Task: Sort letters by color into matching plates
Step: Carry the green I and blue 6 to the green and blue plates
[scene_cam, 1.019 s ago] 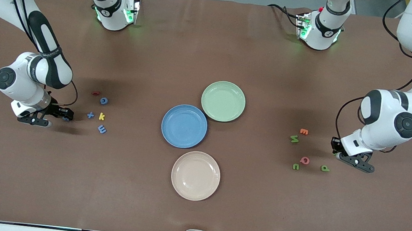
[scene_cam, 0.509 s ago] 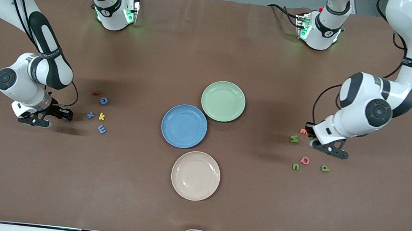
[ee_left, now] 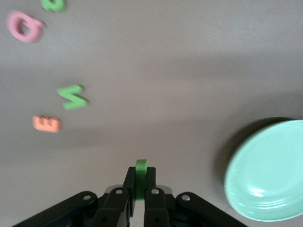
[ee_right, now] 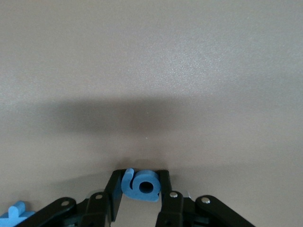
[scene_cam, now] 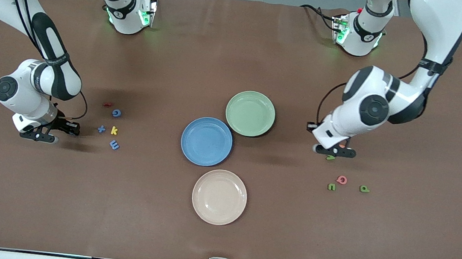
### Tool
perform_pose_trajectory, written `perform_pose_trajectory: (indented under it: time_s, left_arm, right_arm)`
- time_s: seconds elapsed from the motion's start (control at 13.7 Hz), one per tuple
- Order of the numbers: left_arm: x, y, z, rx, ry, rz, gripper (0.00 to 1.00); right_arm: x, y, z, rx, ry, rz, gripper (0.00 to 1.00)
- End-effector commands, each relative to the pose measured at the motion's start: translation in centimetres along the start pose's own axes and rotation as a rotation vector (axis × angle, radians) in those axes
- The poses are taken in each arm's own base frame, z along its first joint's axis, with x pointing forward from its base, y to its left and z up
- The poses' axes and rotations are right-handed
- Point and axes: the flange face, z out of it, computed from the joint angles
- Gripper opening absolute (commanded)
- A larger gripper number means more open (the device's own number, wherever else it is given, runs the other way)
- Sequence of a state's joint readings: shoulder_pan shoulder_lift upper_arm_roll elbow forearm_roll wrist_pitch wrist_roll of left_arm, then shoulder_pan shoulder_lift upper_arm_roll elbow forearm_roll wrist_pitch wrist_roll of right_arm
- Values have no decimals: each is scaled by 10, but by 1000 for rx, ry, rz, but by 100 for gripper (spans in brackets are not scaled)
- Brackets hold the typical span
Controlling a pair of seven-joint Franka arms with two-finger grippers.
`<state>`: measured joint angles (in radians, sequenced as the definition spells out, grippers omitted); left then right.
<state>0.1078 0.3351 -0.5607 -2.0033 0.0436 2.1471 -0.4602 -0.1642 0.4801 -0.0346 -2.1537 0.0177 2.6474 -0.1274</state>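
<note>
My left gripper (scene_cam: 335, 151) is shut on a green piece (ee_left: 141, 179), held on edge over the green letter (scene_cam: 330, 157) and orange letter on the table, apart from the pale green plate (scene_cam: 250, 113), which also shows in the left wrist view (ee_left: 270, 175). My right gripper (scene_cam: 63, 128) is low at the table, shut on a blue curled piece (ee_right: 142, 185). The blue plate (scene_cam: 206, 141) touches the green plate; both are empty. Blue pieces (scene_cam: 116, 112), (scene_cam: 101, 129), (scene_cam: 114, 144) lie beside the right gripper. Green pieces (scene_cam: 331, 186), (scene_cam: 364, 188) lie nearer the front camera than the left gripper.
A cream plate (scene_cam: 219, 197) sits nearer the front camera than the blue plate. A yellow k (scene_cam: 114, 130) and a red piece (scene_cam: 107, 104) lie among the blue ones. A pink Q (scene_cam: 341, 179) and an orange E (ee_left: 47, 124) lie among the green ones.
My left gripper has moved with the green piece from the left arm's end of the table toward the green plate, over the letters. The right gripper has barely moved.
</note>
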Motion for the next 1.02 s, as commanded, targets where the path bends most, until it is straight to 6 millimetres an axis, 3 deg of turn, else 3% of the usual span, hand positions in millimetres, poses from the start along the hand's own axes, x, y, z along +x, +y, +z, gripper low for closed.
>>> perform_pose_trajectory:
  time_s: [0.0, 0.15, 0.36, 0.51, 0.73, 0.8, 0.87, 0.95]
  left_arm:
    - [-21, 45, 12, 18, -18, -60, 0]
    - [-36, 77, 22, 11, -7, -116, 0]
    - [-49, 109, 39, -13, -1, -162, 0]
    - [-54, 126, 54, -35, 4, -194, 1]
    - [-63, 147, 73, -65, 9, -224, 5]
    - [-66, 152, 76, -71, 11, -220, 14]
    - [-66, 153, 76, -74, 12, -224, 48]
    - [-65, 153, 76, -74, 11, -257, 90]
  right_arm:
    - [9, -16, -15, 19, -41, -11, 8]
    - [21, -32, -43, 24, -83, 21, 6]
    - [31, -85, -66, 16, -100, 95, 3]
    - [30, -135, -72, 8, -89, 159, 1]
    - [29, -235, -89, 8, -45, 301, 0]
    - [30, -265, -99, 18, -23, 342, 0]
    - [28, -296, -99, 25, -13, 374, 0]
    - [28, -321, -100, 31, -5, 413, 0]
